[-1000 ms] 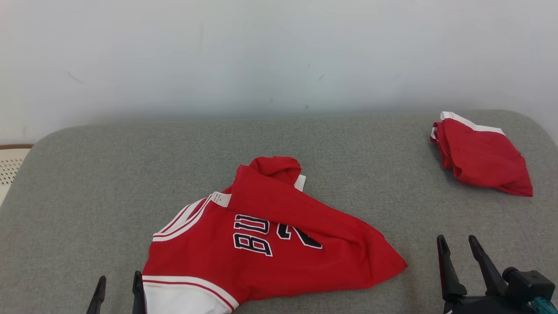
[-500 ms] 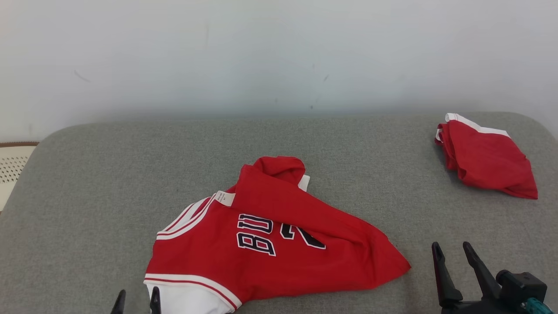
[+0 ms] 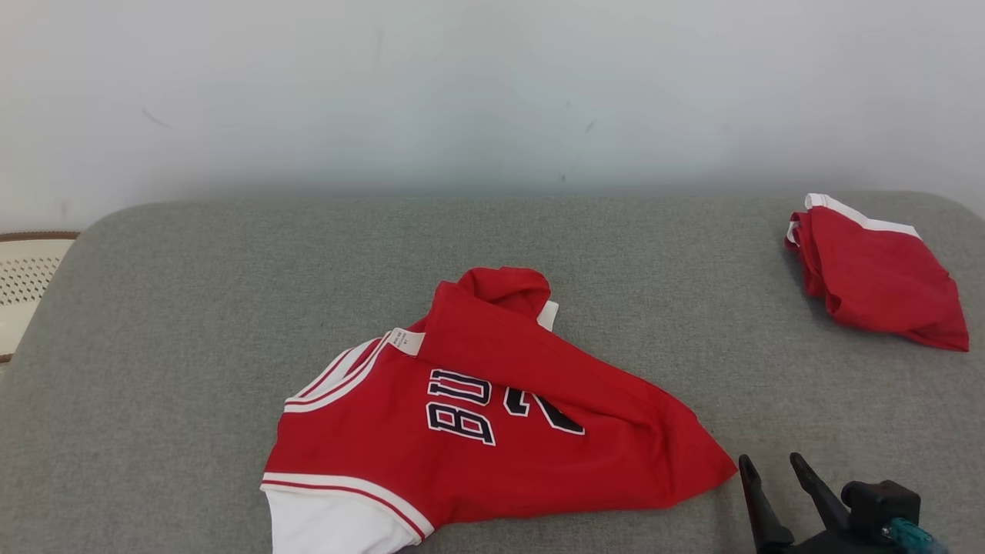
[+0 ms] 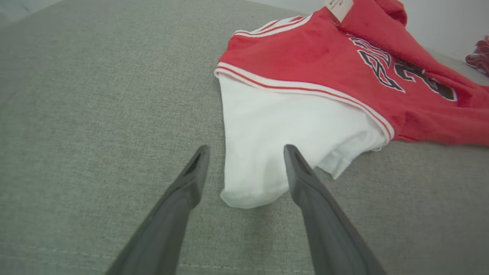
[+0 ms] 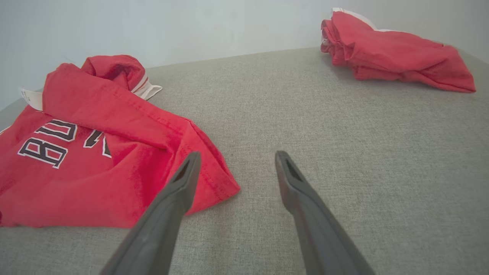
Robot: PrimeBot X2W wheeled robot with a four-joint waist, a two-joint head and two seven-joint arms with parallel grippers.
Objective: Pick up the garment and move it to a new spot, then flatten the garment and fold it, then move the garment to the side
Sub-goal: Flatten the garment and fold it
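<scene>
Right end effector (image 3: 770,457), left end effector (image 4: 246,148) lowered; head camera shifted.

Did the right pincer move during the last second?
Yes. Measured against the pointed corner of the red jersey, the right pincer slid left, closer to it, and down toward the head view's bottom edge.

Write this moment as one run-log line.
jersey: crumpled on cushion | left gripper: open, pointing at white sleeve | right gripper: open, beside red corner | folded red garment: far right
</scene>
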